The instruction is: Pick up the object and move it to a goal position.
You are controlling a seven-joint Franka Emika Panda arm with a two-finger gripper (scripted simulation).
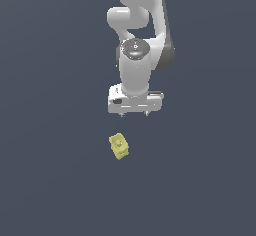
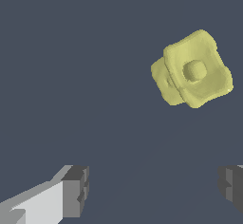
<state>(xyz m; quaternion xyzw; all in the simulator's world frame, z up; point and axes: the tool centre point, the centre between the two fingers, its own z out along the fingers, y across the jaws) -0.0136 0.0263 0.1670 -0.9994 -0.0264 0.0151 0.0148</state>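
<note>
Gripper hangs above the object, nothing in its grasp.

The gripper point(image 1: 134, 114) is spread wide and points down, fingers point(image 2: 76, 190) far apart and empty. The pale-yellow object point(image 1: 119, 146) lies on the dark surface point(image 1: 50, 180), apart from the gripper, slightly toward the exterior view's left.

Wrist cam: pale-yellow object point(image 2: 192, 71) sits on the dark grey worktop point(image 2: 71, 66), bumpy w/ a round knob in the middle of its face. Gripper point(image 2: 154, 187) spread wide, grey fingers point(image 2: 76, 190) far apart, nothing btwn them. Object is clear of both, not touching.
</note>
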